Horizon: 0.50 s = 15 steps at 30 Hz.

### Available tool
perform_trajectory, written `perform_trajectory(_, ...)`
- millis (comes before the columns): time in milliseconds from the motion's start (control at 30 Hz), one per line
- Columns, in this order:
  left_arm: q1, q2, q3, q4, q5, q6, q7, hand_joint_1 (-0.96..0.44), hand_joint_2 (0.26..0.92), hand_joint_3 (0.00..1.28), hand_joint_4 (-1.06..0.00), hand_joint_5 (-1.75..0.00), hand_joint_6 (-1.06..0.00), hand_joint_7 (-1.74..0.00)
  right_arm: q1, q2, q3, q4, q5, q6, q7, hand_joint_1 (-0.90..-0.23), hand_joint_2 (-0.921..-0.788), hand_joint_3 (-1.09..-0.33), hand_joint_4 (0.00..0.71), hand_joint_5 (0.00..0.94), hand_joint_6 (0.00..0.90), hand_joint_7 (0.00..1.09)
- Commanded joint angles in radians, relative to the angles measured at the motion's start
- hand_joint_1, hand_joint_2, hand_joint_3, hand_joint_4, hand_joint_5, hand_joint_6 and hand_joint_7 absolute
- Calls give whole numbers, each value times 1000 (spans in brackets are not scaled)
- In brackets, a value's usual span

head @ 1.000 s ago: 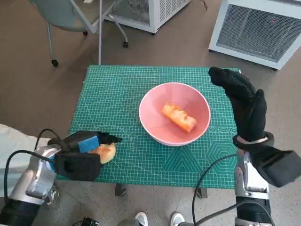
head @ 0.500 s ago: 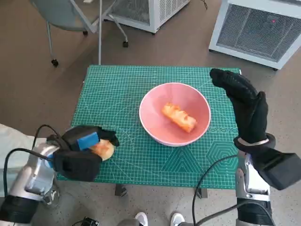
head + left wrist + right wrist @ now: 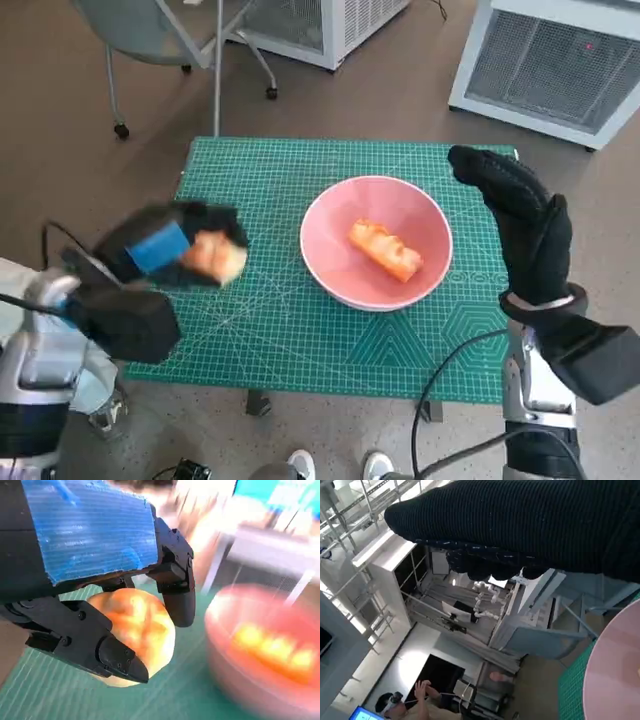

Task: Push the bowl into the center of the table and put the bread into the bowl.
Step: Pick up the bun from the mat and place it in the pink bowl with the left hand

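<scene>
The pink bowl [image 3: 377, 243] sits near the middle of the green mat, with one orange bread piece [image 3: 383, 249] lying inside it. My left hand [image 3: 170, 248] grips a round golden bread roll [image 3: 213, 257] and holds it raised above the mat's left part, blurred by motion. In the left wrist view the bread roll [image 3: 134, 632] sits between the black fingers [image 3: 115, 657], and the bowl [image 3: 260, 650] is a blur ahead. My right hand [image 3: 518, 220] stands upright at the bowl's right side, fingers together and holding nothing.
The green cutting mat [image 3: 290, 330] covers the small table. A chair [image 3: 165, 40] and white cabinets [image 3: 545, 60] stand on the floor beyond the far edge. A person [image 3: 415, 702] shows far off in the right wrist view.
My left hand has lifted the bread roll off the mat and carried it up and slightly away from me. The right hand has hardly moved.
</scene>
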Motion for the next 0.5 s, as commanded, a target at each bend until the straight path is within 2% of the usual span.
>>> perform_trajectory(33, -92, -102, -29, -55, 16, 3, 76, 0, 921, 155, -617, -1291, -510, -1240, 13, 2, 2, 22, 1, 7, 8, -601, -921, -785, 240, 1, -1, 552)
perform_trajectory(233, -181, -191, -88, -59, 54, -2, 110, 0, 914, 105, -663, -1319, -621, -1046, 18, 1, 3, 19, 2, 5, 10, -598, -921, -788, 238, 0, -1, 544)
perform_trajectory(500, -282, -276, -192, -25, 92, 24, 65, 0, 919, 64, -711, -1231, -632, -1069, 32, 0, 1, -1, 6, 6, 12, -597, -921, -794, 238, 0, -1, 531)
